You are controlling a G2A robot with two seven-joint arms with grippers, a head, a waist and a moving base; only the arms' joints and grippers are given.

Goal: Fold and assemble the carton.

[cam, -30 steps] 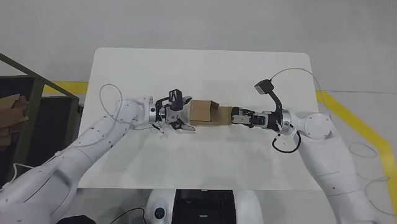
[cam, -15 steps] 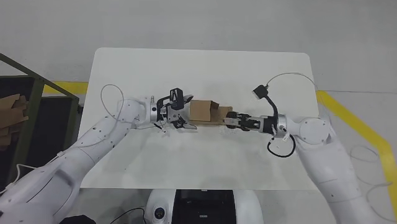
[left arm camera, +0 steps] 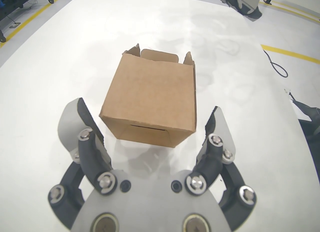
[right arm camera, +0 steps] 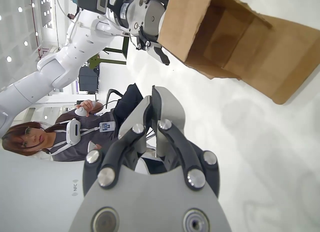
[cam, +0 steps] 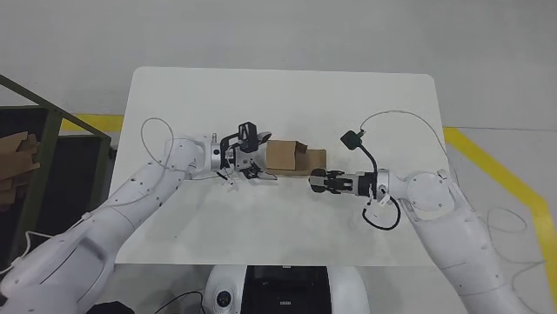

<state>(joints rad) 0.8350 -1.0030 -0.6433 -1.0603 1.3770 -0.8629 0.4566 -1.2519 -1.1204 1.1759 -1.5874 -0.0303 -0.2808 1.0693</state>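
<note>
A: From above, where is the carton [cam: 285, 157]?
B: On its side on the surface [cam: 261, 96], between the left gripper [cam: 259, 161] and the right gripper [cam: 313, 181]. Contact is too small to judge.
A: The left wrist camera?
B: Its fingers [left arm camera: 85, 123] stand apart, flanking the closed end, seemingly not touching.
A: The right's?
B: Fingers [right arm camera: 160, 107] pressed together, empty, near the open mouth. Closing that end looks like the step in hand, and next the flap [right arm camera: 282, 62] needs folding in. The left gripper's contact is hidden.

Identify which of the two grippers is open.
The left gripper, jaws spread wide by the carton; the right gripper has its jaws pressed together.
</note>
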